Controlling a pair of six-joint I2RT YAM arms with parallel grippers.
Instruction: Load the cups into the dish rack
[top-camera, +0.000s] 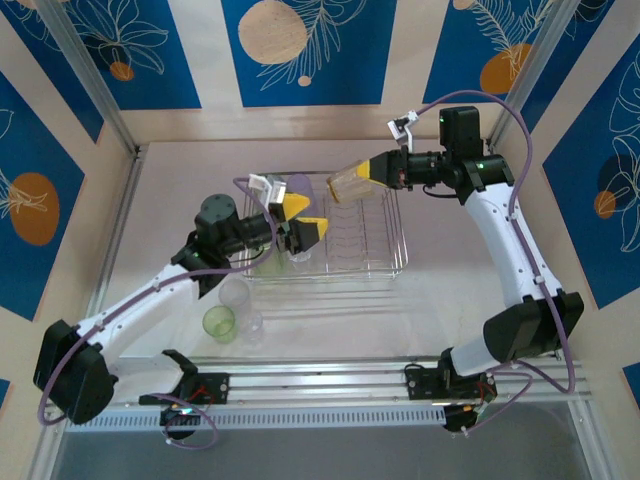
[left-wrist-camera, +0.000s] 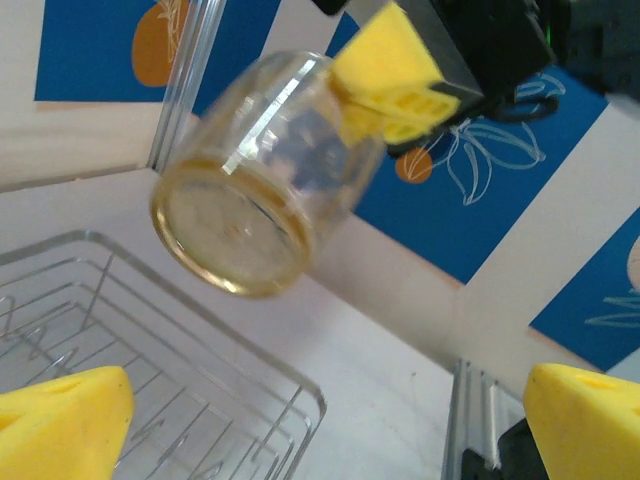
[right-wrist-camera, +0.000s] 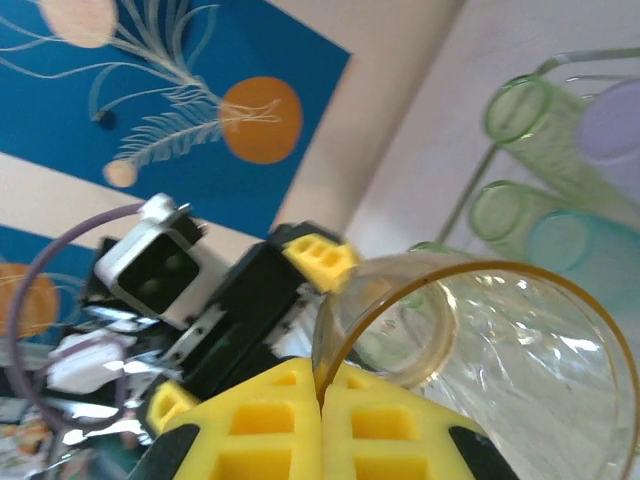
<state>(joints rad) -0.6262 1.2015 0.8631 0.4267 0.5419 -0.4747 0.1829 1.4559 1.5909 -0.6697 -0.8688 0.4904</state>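
Note:
My right gripper is shut on the rim of an amber cup, which hangs tilted over the far side of the dish rack. The left gripper hovers open over the rack's left part, holding nothing. Lying in the rack are a lilac cup, green cups and a teal cup. A green cup and a clear cup stand on the table in front of the rack.
Another clear cup stands beside the green one. Metal frame posts and blue patterned walls enclose the table. A metal rail runs along the near edge by the arm bases.

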